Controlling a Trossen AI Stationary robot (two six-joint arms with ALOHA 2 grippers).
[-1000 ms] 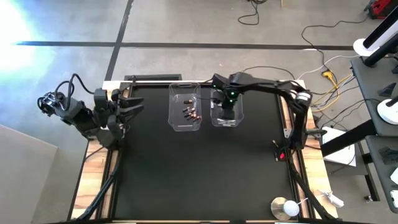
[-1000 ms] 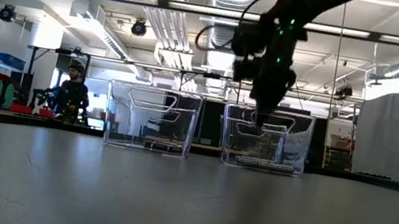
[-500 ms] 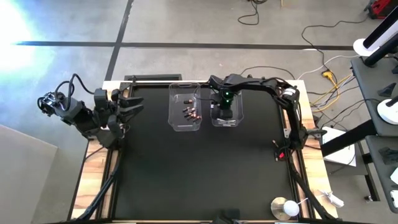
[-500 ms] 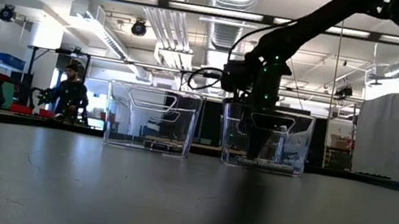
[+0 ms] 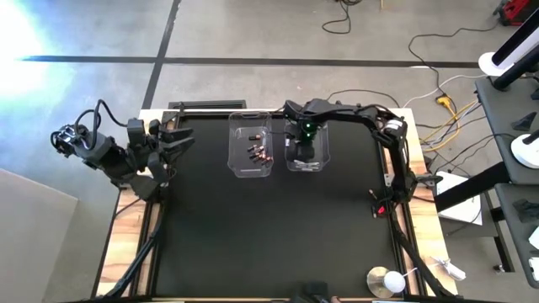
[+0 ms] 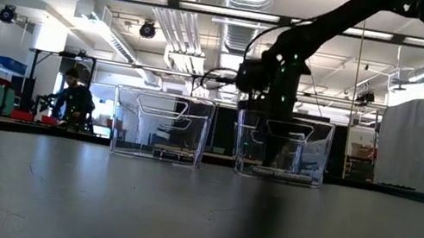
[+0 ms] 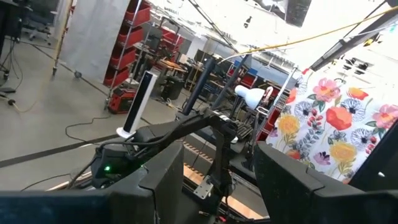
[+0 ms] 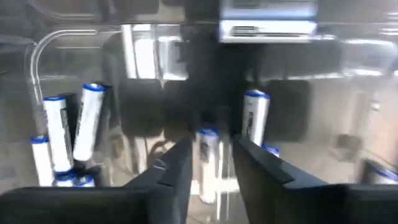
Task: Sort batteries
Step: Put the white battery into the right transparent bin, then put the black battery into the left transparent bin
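Observation:
Two clear tubs stand side by side at the table's far middle. The left tub [image 5: 251,145] holds a few dark batteries with reddish marks [image 5: 259,152]. The right tub [image 5: 320,135] holds white batteries with blue ends [image 8: 87,124], which lie on its floor. My right gripper [image 8: 213,168] points down inside the right tub [image 6: 311,154], fingers slightly apart, one white battery [image 8: 207,155] between them. My left gripper [image 7: 217,199] waits raised at the table's left edge [image 5: 173,141], open and holding nothing. My right gripper stands with one finger on either side of a white battery's blue-capped end [image 8: 207,138], coming from above. The gap looks wider than the battery, and I cannot tell whether either finger touches it.
The black table top [image 5: 269,227] stretches bare in front of the tubs. A white round object [image 5: 389,280] sits at the near right corner. A person [image 6: 75,99] stands in the room beyond the far edge.
My right gripper has come down from above the right tub's rim into the tub, mostly in the first half second, then stayed low inside it. The tubs have not moved.

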